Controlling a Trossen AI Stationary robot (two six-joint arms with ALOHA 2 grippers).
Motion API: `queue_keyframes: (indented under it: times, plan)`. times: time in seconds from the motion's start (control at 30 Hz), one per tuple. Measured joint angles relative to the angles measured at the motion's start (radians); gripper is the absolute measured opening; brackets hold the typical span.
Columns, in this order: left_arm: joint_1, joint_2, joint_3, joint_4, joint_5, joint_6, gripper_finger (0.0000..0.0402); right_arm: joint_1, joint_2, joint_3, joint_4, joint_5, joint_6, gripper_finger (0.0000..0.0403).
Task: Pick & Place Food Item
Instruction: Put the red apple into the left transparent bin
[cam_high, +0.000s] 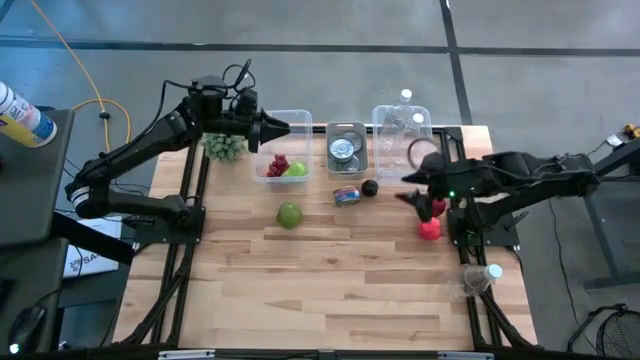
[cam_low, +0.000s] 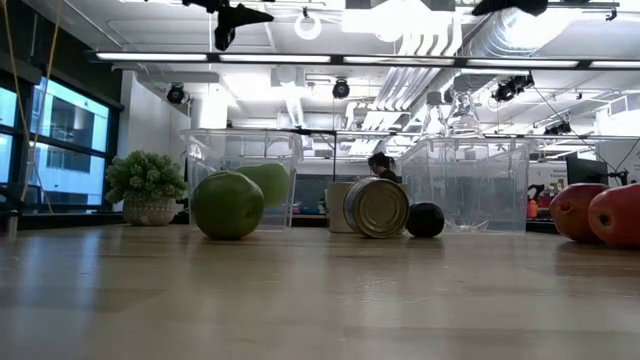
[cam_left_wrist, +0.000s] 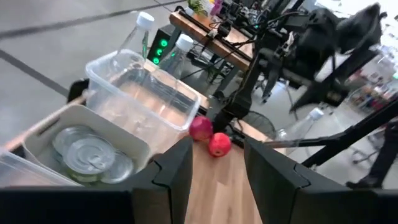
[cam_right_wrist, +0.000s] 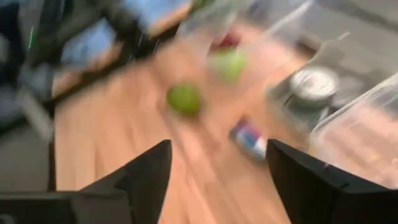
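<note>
High view: right end effector (cam_high: 412, 192) is seen just beside two red apples (cam_high: 431, 219) at the counter (cam_high: 340, 270) right edge, fingers parted, nothing gripped. Left end effector (cam_high: 283, 130) is held over the left bin (cam_high: 283, 150), fingers parted, empty.

Potted plant (cam_high: 223, 147) at table's (cam_high: 340, 290) back-left edge

A robotics lab or industrial workshop: exposed ducts (cam_low: 500, 45) and strip lights (cam_low: 280, 57) run under an open ceiling, with benches of gear behind. A wooden desk (cam_high: 340, 270) stands on polished concrete floor (cam_high: 300, 25), cables (cam_high: 85, 95) trailing at 10 o'clock, windows (cam_low: 60, 140) at 9.
</note>
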Motion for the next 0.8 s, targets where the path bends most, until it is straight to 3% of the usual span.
queue_keyframes:
  times: [0.2, 0.43, 0.57, 0.8]
  plan:
    - [-0.061, 0.014, 0.000, 0.003, 0.000, -0.016, 0.0138, -0.006, -0.002, 0.000, -0.122, -0.249, -0.155, 0.0285]
    - [-0.181, 0.071, 0.000, 0.009, -0.049, -0.018, 0.0138, -0.006, -0.047, 0.000, -0.413, -0.428, -0.015, 0.0266]
    - [-0.240, 0.112, 0.000, 0.046, -0.110, -0.018, 0.0138, -0.006, -0.049, 0.000, -0.536, -0.422, 0.125, 0.0254]
    - [-0.262, 0.147, 0.000, 0.128, -0.061, 0.028, 0.0138, -0.006, -0.052, 0.000, -0.602, -0.333, 0.451, 0.0247]
